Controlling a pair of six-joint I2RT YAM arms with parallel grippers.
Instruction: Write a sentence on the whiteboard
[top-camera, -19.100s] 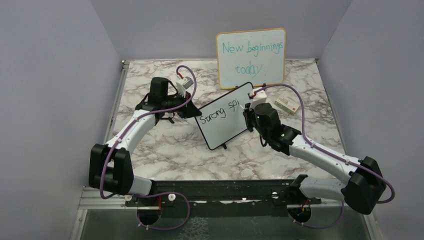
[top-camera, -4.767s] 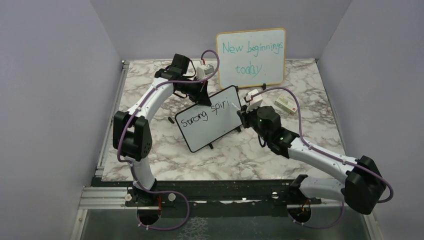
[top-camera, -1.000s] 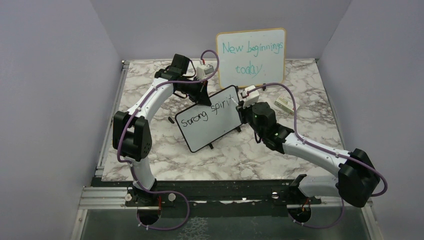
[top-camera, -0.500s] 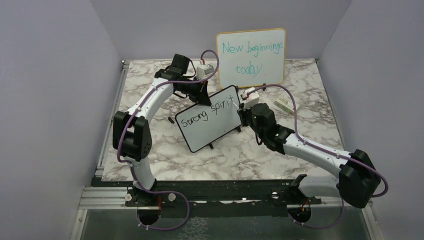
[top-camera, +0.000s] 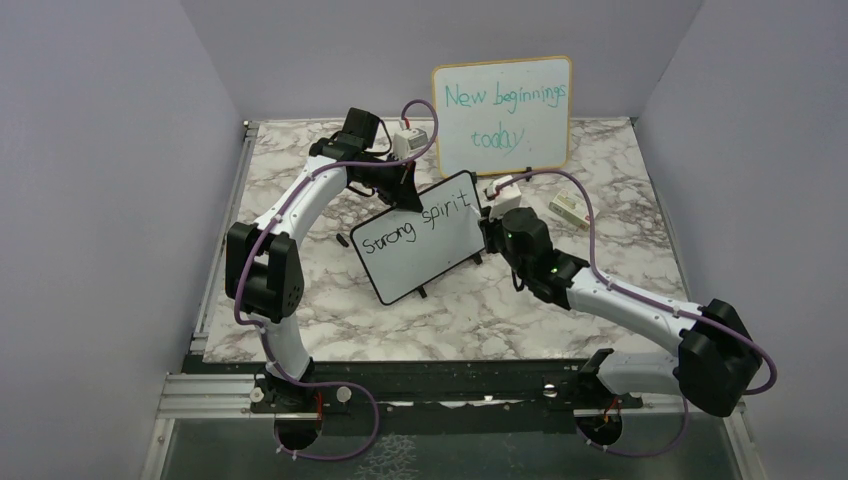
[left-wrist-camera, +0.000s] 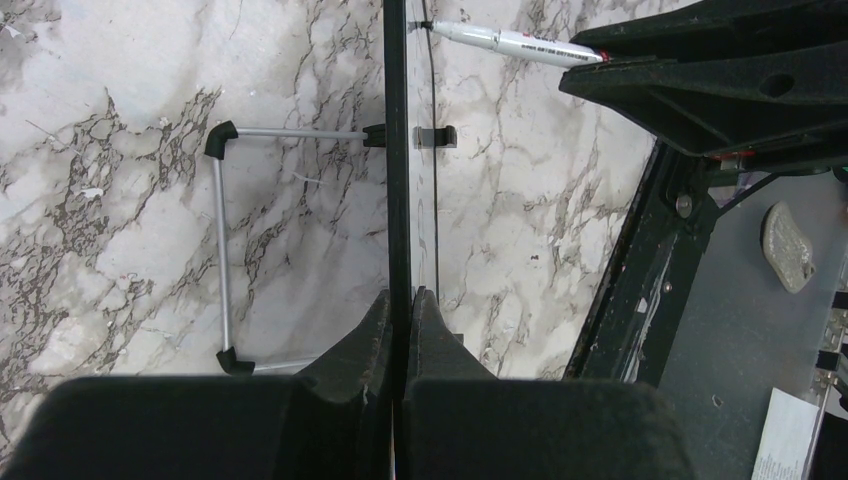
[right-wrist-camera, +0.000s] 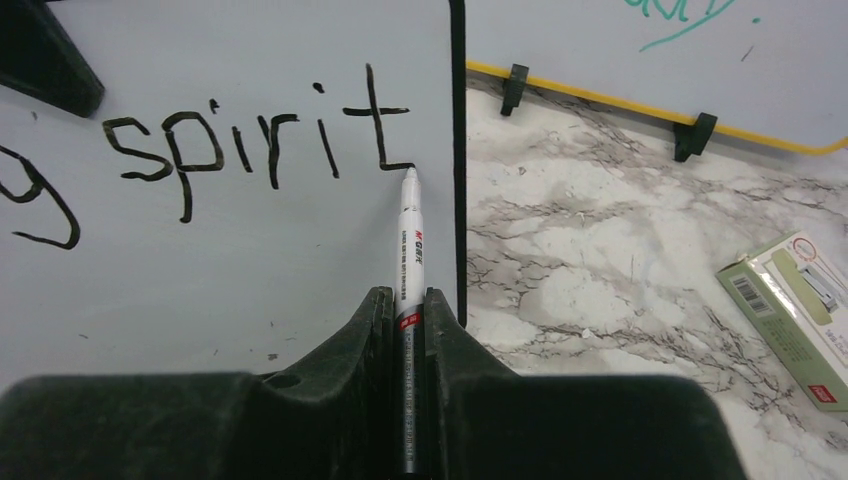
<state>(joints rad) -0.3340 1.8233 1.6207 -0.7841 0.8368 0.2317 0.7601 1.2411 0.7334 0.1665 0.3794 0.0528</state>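
My right fingers (right-wrist-camera: 372, 330) grip a pen (right-wrist-camera: 411, 240), its tip touching the whiteboard (right-wrist-camera: 250, 260) at the foot of the "t" in "spirit". My left fingers (left-wrist-camera: 362, 345) pinch the whiteboard's top edge; it stands on the marble surface (top-camera: 480, 310) between my arms.

Two white arms (top-camera: 300, 205), black joints, purple cables (top-camera: 589, 225).

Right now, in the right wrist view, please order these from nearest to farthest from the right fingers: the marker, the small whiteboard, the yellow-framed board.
1. Marker: gripped between the right fingers, pointing forward.
2. Small whiteboard: ahead and left, at the marker's tip.
3. Yellow-framed board: behind, at the upper right.
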